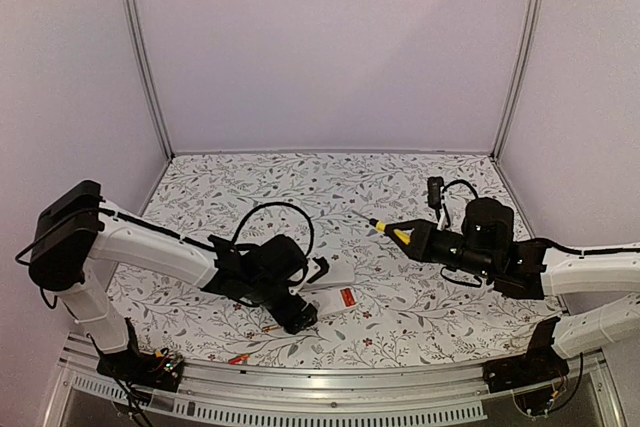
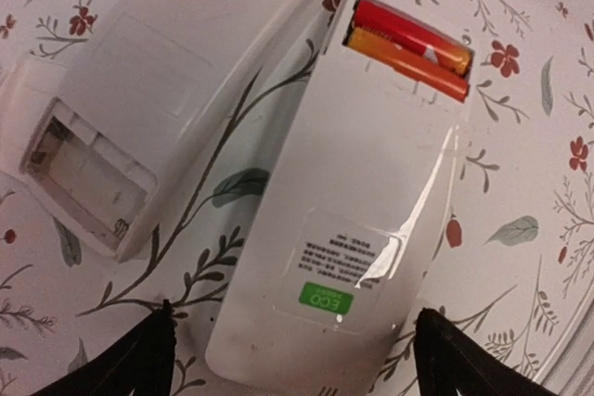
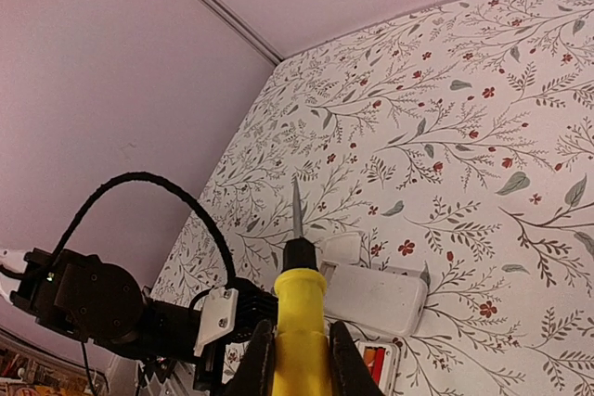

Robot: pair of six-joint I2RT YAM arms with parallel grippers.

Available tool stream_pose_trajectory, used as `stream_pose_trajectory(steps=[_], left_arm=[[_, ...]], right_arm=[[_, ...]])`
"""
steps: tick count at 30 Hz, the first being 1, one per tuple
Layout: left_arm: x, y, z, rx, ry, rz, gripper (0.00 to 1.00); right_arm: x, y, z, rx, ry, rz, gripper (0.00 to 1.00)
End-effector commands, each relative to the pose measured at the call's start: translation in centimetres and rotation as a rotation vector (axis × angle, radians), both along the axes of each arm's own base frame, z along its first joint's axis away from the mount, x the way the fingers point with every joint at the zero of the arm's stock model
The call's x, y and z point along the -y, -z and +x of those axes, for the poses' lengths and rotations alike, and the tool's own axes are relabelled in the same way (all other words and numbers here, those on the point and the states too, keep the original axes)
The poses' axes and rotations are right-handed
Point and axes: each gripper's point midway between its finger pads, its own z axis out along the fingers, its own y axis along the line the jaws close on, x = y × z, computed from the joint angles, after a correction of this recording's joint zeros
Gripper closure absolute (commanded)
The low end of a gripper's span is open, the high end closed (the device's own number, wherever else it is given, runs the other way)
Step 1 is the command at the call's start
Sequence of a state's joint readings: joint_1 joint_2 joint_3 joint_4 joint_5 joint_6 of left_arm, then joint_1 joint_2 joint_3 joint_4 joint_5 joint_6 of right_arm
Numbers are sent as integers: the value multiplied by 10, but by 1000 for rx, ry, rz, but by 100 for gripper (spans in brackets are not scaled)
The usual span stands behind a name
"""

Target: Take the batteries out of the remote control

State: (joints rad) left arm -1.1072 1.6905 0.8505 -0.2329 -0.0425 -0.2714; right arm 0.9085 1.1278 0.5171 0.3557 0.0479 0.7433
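Note:
A white remote control (image 2: 353, 201) lies back-up on the flowered cloth, its compartment uncovered. Two red-orange batteries (image 2: 408, 48) sit side by side in it at the far end. My left gripper (image 2: 294, 312) is open, one black finger on each side of the remote's near end, touching nothing. From above, that gripper (image 1: 313, 293) hovers over the remote's near end, and the batteries (image 1: 347, 297) show red further right. My right gripper (image 3: 299, 326) is shut on a yellow-handled screwdriver (image 3: 302, 312), held off the table to the right (image 1: 400, 235), blade pointing left.
A second white remote (image 2: 139, 90) lies just behind the first, its compartment empty. A small red-orange cylinder (image 1: 238, 358) lies near the table's front edge. Purple walls close in the back and both sides.

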Motion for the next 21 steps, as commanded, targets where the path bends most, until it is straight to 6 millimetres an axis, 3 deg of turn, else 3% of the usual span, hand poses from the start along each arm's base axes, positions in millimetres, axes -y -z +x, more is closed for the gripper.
stream_pose_trajectory(steps=[1, 5, 14, 21], left_arm=[[4, 7, -11, -7, 125, 66, 13], [5, 9, -13, 3, 199, 103, 20], [1, 24, -24, 7, 384, 210, 50], [19, 9, -35, 86, 491, 139, 61]], right_arm=[[3, 16, -2, -32, -15, -59, 100], [6, 27, -8, -50, -37, -112, 100], [4, 43, -32, -98, -193, -252, 100], [7, 60, -64, -189, -356, -359, 100]])
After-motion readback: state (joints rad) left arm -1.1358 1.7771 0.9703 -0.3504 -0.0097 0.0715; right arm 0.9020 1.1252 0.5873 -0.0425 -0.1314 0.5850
